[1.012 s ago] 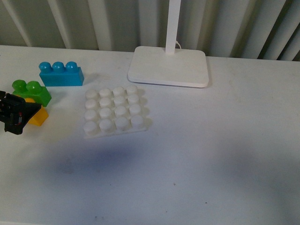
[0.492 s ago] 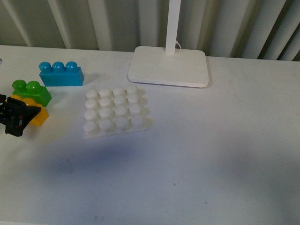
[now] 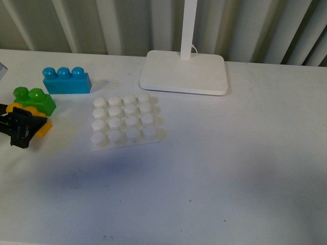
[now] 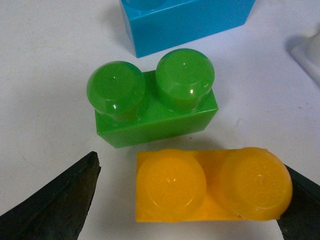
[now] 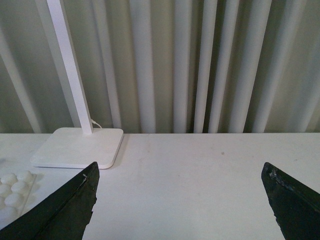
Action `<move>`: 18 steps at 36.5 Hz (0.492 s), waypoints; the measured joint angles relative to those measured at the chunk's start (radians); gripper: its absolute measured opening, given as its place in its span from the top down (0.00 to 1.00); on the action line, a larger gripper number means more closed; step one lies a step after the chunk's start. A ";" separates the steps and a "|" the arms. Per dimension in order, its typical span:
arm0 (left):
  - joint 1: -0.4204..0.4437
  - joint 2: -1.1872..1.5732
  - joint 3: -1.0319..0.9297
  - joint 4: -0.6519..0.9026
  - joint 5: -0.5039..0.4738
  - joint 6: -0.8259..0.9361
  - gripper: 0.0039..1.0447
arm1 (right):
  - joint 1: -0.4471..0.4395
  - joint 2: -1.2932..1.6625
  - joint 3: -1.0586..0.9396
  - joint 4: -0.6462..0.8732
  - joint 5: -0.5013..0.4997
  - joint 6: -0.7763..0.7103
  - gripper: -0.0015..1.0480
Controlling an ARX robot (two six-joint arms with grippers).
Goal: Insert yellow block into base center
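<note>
Lying studs-up, the glossy yellow block (image 4: 212,185) runs lengthwise between the spread fingers of the left gripper (image 4: 194,172); the right gripper (image 5: 180,172) gapes wide.

The front view looks from the robot's body, tilted down over the table (image 3: 245,168) toward the ribbed wall (image 3: 255,30) at the far side. The left wrist view hangs very close above the yellow block (image 4: 210,185), green brick (image 4: 155,100) and blue brick (image 4: 190,22), which the front view shows at far left. The right wrist view sits low and level, facing the far wall. With the front view it shares the lamp foot (image 5: 80,146) and an edge of the base (image 5: 12,190).
</note>
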 joint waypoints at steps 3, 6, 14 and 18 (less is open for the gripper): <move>0.000 0.001 0.005 0.000 0.000 -0.005 0.06 | 0.000 0.000 0.000 0.000 0.000 0.000 0.09; 0.000 0.002 0.007 0.000 0.000 -0.007 0.06 | 0.000 0.000 0.000 0.000 0.000 0.000 0.09; 0.000 0.003 0.007 -0.002 -0.004 -0.014 0.30 | 0.000 0.000 0.000 0.000 0.000 0.000 0.09; 0.000 0.002 0.006 -0.005 -0.004 -0.018 0.37 | 0.000 0.000 0.000 0.000 0.000 0.000 0.09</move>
